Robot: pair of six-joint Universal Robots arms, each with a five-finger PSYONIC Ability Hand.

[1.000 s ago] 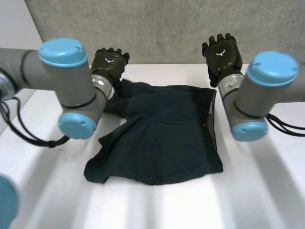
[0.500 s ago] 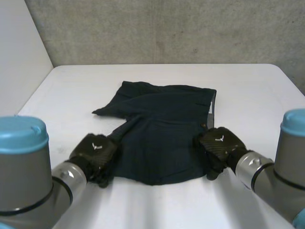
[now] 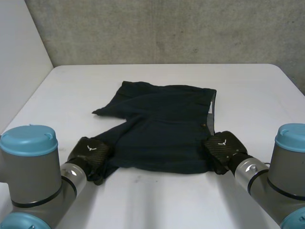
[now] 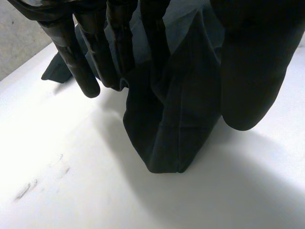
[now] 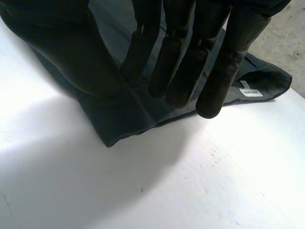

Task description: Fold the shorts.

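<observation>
Dark shorts (image 3: 162,124) on white table (image 3: 252,95); left hand (image 3: 90,152), right hand (image 3: 223,145) fingers (image 5: 171,62) pinching near corners.

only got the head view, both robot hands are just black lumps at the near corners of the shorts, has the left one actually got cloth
observer: yes. In the left wrist view the left robot hand pinches a near corner of the shorts between thumb and fingers, and the folded corner hangs below its fingertips.
operator: ok and the right one, gripping or just resting on top
observer: gripping. In the right wrist view the right robot hand has the cloth's edge between its thumb and its fingers, and the corner pokes out beside the thumb.
</observation>
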